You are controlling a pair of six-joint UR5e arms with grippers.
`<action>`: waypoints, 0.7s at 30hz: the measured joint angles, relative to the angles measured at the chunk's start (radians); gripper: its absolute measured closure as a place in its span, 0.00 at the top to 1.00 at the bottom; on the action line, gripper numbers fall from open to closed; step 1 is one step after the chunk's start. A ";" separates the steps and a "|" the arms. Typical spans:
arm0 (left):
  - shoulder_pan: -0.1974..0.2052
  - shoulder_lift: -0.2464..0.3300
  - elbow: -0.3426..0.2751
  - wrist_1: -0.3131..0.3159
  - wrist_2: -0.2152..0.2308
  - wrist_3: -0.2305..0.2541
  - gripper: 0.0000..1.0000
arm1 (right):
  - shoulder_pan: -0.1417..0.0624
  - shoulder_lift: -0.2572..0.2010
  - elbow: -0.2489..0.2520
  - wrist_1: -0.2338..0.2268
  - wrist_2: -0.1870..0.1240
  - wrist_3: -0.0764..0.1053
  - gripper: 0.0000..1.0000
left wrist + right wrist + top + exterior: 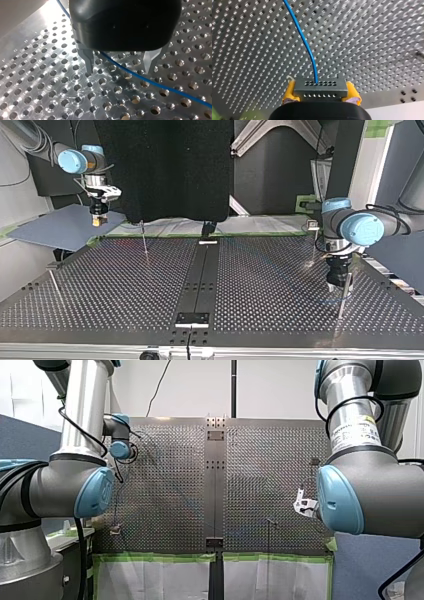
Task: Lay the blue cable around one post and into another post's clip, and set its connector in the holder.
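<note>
We are reading nothing: the label (353, 430) on our right arm is showing print too small to make out. Our right gripper (320, 93) is clamping the grey connector (319, 87) between its yellow pads (290, 91), and the blue cable (304, 41) is running from the connector's face out over the perforated table (374, 37). Our left gripper (118, 68) is standing low over the table with its metal fingers (88, 62) apart, the cable lying between them. In the top view our right gripper is hanging by the table's far edge at the left. Our left gripper is standing just beside a thin post (342, 301) near the right edge, with the wide perforated plate stretching between the two.
</note>
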 joint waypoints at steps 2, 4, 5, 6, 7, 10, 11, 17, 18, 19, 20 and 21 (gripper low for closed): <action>0.000 0.000 0.000 0.000 0.000 0.000 1.00 | -0.001 0.003 0.000 0.020 0.006 -0.018 0.00; -0.001 0.000 0.000 0.000 0.000 0.000 1.00 | -0.001 0.004 0.000 0.042 0.005 -0.031 0.00; -0.001 0.000 0.000 0.000 0.000 0.000 1.00 | 0.000 0.004 0.000 0.049 0.003 -0.034 0.00; -0.001 0.000 0.000 0.001 0.000 0.000 1.00 | 0.001 0.004 0.000 0.055 -0.002 -0.036 0.00; -0.002 0.000 0.000 0.001 0.000 0.000 1.00 | 0.002 0.004 0.000 0.060 -0.011 -0.038 0.00; -0.002 0.000 0.000 0.001 0.000 0.000 1.00 | 0.008 0.004 -0.001 0.060 -0.038 -0.040 0.00; -0.002 0.000 0.000 0.001 0.000 0.000 1.00 | 0.009 0.004 -0.001 0.058 -0.047 -0.040 0.00; -0.004 0.000 0.000 -0.001 0.000 0.000 1.00 | 0.014 0.006 -0.001 0.059 -0.091 -0.035 0.00; -0.004 0.000 0.000 -0.002 0.000 0.000 1.00 | 0.014 0.006 -0.001 0.062 -0.093 -0.035 0.00; -0.005 0.000 0.000 -0.003 0.000 0.000 1.00 | 0.015 0.007 -0.001 0.068 -0.095 -0.036 0.00; -0.005 0.000 0.000 -0.004 0.000 0.000 1.00 | 0.015 0.009 0.000 0.074 -0.096 -0.038 0.00; -0.005 0.000 0.000 -0.005 0.000 0.000 1.00 | 0.016 0.011 0.000 0.080 -0.096 -0.040 0.00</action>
